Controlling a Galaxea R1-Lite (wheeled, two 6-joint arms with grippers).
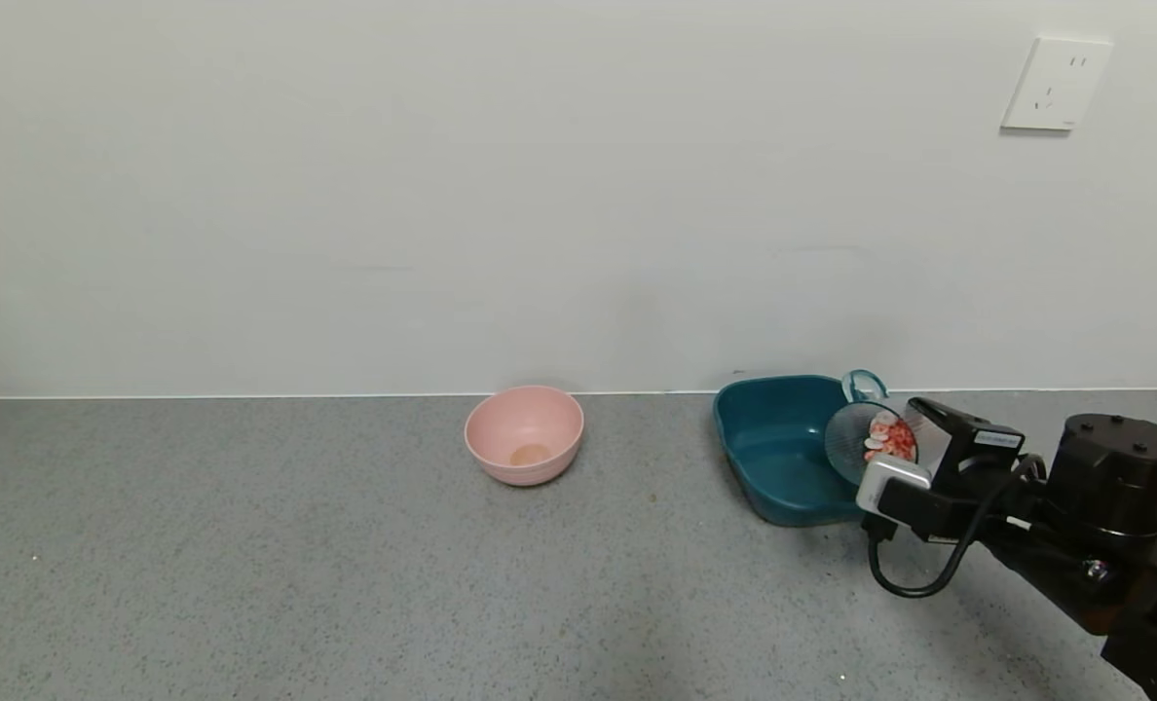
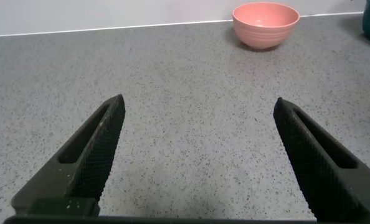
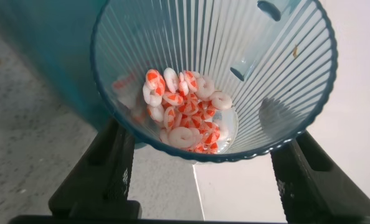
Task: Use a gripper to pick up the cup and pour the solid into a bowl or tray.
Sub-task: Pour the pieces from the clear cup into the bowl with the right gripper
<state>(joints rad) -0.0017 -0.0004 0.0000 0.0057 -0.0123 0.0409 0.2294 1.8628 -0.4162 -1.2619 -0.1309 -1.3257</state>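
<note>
My right gripper (image 1: 914, 456) is shut on the ribbed blue-green cup (image 1: 859, 440). It holds the cup tipped on its side above the right part of the dark teal basin (image 1: 778, 448), mouth towards the basin. The pink-orange and white lumps of solid (image 1: 890, 438) lie inside the cup. In the right wrist view the fingers (image 3: 104, 174) flank the cup (image 3: 266, 68), the solid (image 3: 185, 112) is piled against its lower wall, and the basin (image 3: 42, 50) is behind. My left gripper (image 2: 199, 109) is open and empty over bare counter.
A round pink bowl (image 1: 525, 433) stands near the wall, left of the basin; it also shows in the left wrist view (image 2: 265, 23). A white wall socket (image 1: 1056, 83) is high on the right. The grey speckled counter (image 1: 247, 565) stretches left and forward.
</note>
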